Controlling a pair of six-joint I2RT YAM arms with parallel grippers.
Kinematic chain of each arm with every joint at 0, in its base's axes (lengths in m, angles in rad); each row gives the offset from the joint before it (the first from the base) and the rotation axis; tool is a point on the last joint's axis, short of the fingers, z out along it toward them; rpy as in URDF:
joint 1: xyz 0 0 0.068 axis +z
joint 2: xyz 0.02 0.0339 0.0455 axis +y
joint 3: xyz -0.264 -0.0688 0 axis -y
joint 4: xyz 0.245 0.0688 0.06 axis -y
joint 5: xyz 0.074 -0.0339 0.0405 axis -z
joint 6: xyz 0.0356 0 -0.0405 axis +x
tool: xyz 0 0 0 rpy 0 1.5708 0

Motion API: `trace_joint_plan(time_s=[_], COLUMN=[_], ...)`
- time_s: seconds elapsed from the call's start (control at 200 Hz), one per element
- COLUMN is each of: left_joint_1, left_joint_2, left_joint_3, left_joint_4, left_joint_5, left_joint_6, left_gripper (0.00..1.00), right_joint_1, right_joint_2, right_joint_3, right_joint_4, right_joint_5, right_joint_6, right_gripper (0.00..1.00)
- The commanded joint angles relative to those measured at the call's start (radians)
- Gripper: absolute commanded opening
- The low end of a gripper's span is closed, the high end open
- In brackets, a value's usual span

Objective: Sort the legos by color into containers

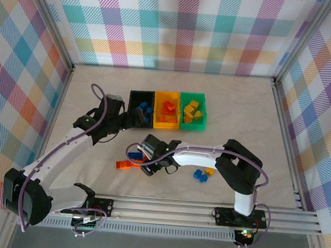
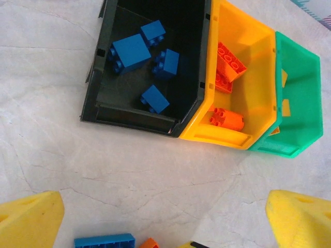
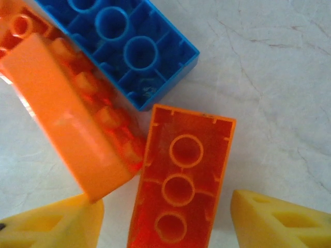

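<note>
**Legos, sorted.** Four blue bricks [image 2: 129, 51] lie in the black bin [image 2: 103, 111]. Orange bricks [image 2: 227, 64] lie in the yellow-orange bin [image 2: 227, 137], and yellow bricks [image 1: 191, 110] in the green bin [image 1: 192, 126].

**Containers.** The three bins are joined in a row at mid-table [image 1: 242, 107], with black at the 9 o'clock end and green at the 3 o'clock end.

**Legos, loose, cluster.** The loose cluster [image 1: 126, 164] lies at 7 o'clock from the bins.
- An upturned orange brick [image 3: 181, 186] lies hollow side up.
- A second orange brick [image 3: 67, 119] lies on its side, against the first at 10 o'clock.
- An upturned blue brick [image 3: 124, 46] lies just beside them at 12 o'clock.

**Legos, loose, trio.** Two blue bricks [image 1: 197, 174] and a lone yellow brick [image 1: 209, 171] lie just beside each other, at 5 o'clock from the bins.

**Right gripper** [image 3: 165, 222]. It is spread wide, with its yellow fingers [image 3: 282, 222] on either side of the upturned orange brick. Bare table shows on each flank, and it grips nothing. In the top view it is at the cluster's 3 o'clock side [image 1: 145, 160].

**Left gripper** [image 2: 165, 222]. It is spread wide, with bare table and the edge of the loose cluster between its fingers. It hangs at 6 o'clock from the black bin in its own view, and just beside that bin in the top view [image 1: 132, 120].
</note>
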Motion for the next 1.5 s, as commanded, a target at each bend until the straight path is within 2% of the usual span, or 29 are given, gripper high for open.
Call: trace_joint_plan(time_s=[0.0,0.32,0.58,0.745,0.945,1.09,1.24,1.335,1.495], left_joint_1=[0.008,0.010,0.010,0.010,0.008,0.006,0.004,-0.001,-0.021], left_joint_2=[-0.032,-0.034,-0.060,-0.092,-0.130,-0.135,-0.130,-0.128,-0.126], left_joint_3=[-0.009,-0.019,-0.057,-0.107,-0.164,-0.191,-0.212,-0.217,-0.201], left_joint_4=[-0.011,-0.004,-0.016,-0.013,-0.001,-0.001,0.000,-0.004,-0.040], left_joint_5=[0.014,0.008,0.006,0.018,0.034,0.051,0.067,0.071,0.041], left_joint_6=[-0.019,-0.025,-0.011,-0.008,-0.028,-0.035,-0.037,-0.033,-0.003], left_gripper=[1.00,1.00,1.00,1.00,1.00,1.00,1.00,1.00,1.00], right_joint_1=[0.008,-0.009,-0.107,-0.246,-0.416,-0.477,-0.484,-0.484,-0.484], right_joint_2=[0.017,-0.036,-0.233,-0.304,-0.120,0.065,0.223,0.279,0.275], right_joint_3=[0.012,-0.051,-0.123,-0.031,0.237,0.460,0.670,0.745,0.759], right_joint_4=[-0.031,-0.012,-0.012,-0.051,-0.134,-0.212,-0.313,-0.346,-0.314], right_joint_5=[0.040,0.071,0.074,0.032,-0.020,-0.030,-0.003,-0.012,-0.049], right_joint_6=[-0.029,0.001,0.030,0.046,0.112,0.133,0.128,0.141,0.157], right_gripper=[0.62,0.37,0.34,0.34,0.34,0.34,0.36,0.40,0.66])
